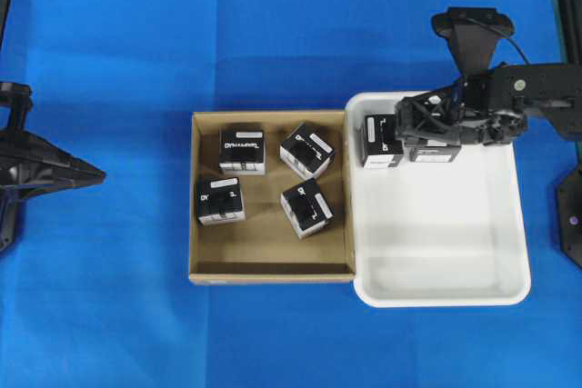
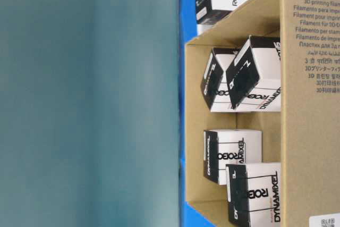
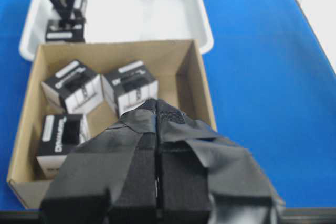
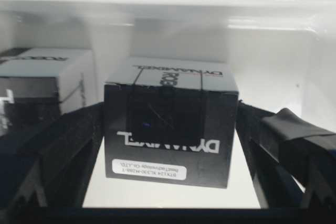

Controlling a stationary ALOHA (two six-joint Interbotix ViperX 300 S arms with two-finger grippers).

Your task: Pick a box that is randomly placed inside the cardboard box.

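In the overhead view we see the cardboard box (image 1: 271, 261) at the centre of the frame on the blue cloth (image 1: 136, 333), with 4 black cartons inside it: 1 at upper left (image 1: 242, 149), 1 at upper right (image 1: 306, 149), 1 at lower left (image 1: 221, 201) and 1 at lower right (image 1: 306, 208). None of them touches another. Just right of the cardboard box, touching its wall, sits the white tray (image 1: 455, 252).

The right gripper (image 1: 435, 134) reaches in from the upper right of the frame over the upper middle of the tray. The right wrist view puts the box (image 4: 170, 124) squarely between the 2 padded fingers (image 4: 283, 145); they flank its sides closely, but at this angle we cannot tell for certain whether they press on it or stand slightly off it. The box seems to rest on the tray floor. In the overhead view it (image 1: 433, 152) lies mostly hidden beneath the gripper, and a second carton (image 1: 381, 141) stands just to its left in the tray, near the cardboard box wall.

The left gripper (image 1: 86, 173) waits at the left edge of the overhead frame, well apart from the cardboard box. Its wrist view shows the taped fingers (image 3: 131, 182) pressed together with nothing between them.
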